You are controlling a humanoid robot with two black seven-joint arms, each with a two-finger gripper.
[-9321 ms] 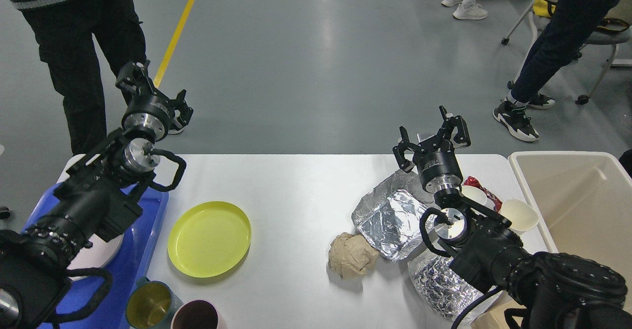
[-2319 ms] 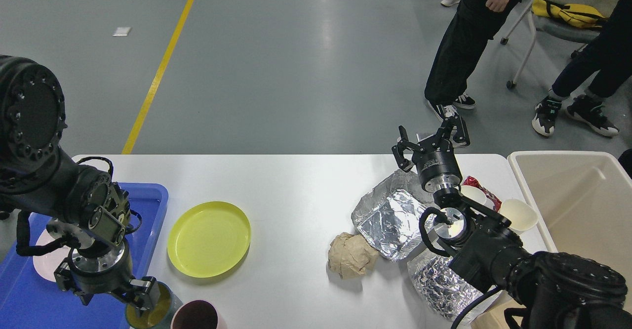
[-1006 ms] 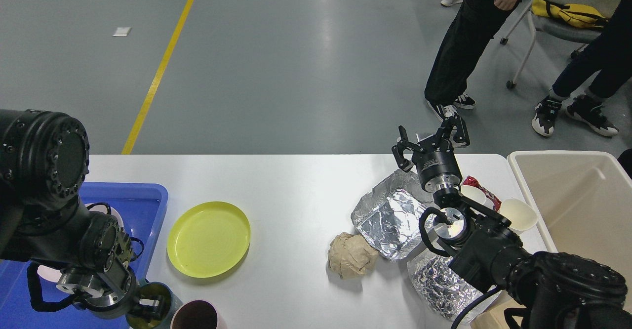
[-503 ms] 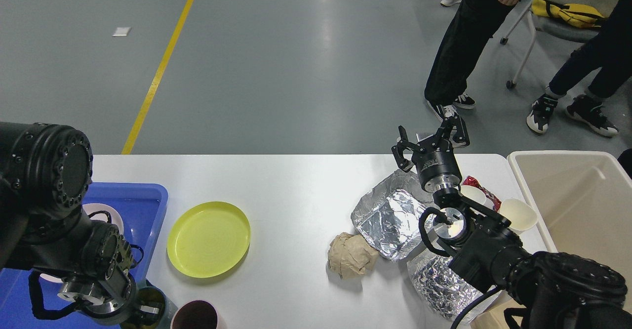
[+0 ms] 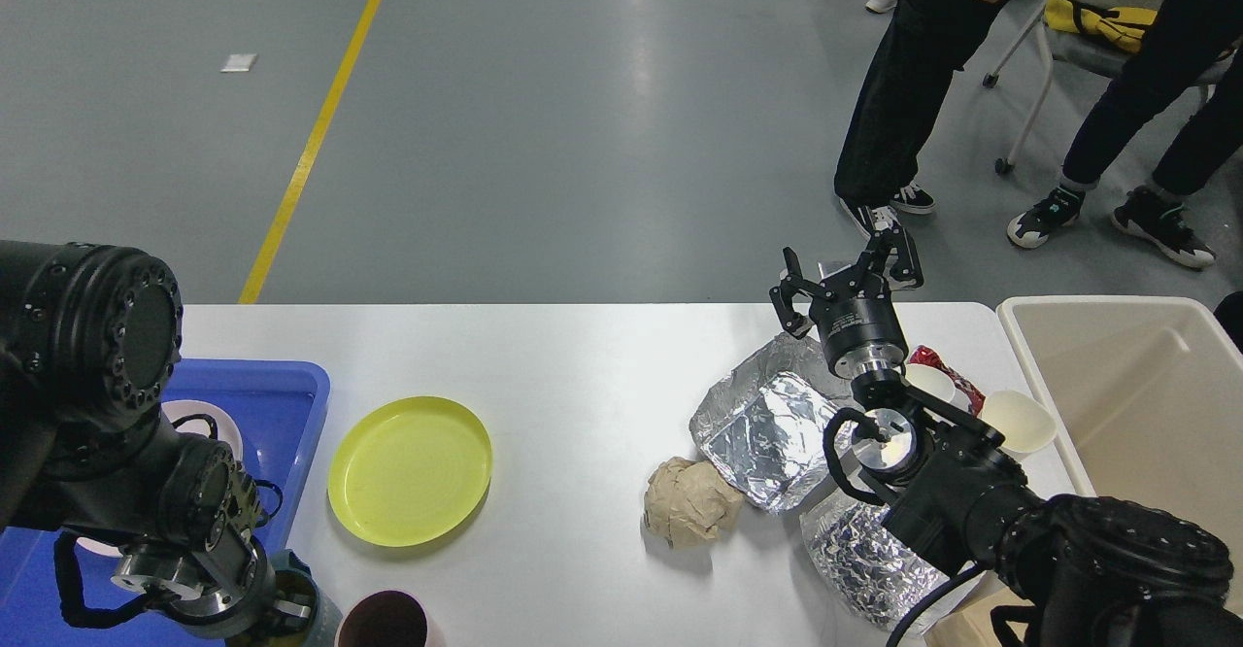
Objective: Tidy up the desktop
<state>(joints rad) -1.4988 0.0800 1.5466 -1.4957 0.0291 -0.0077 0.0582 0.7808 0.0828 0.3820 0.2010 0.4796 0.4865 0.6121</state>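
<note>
On the large white rectangular desktop (image 5: 583,375), the left gripper (image 5: 282,613) covers the teal metal cup (image 5: 316,608), grip unclear; the right gripper (image 5: 845,278) hangs spread

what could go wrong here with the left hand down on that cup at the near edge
The left hand is at the green cup, right beside the dark cup near the desktop edge; lifting may bump it. The grip is hidden, so the cup may slip. The yellow plate lies close by.
</note>
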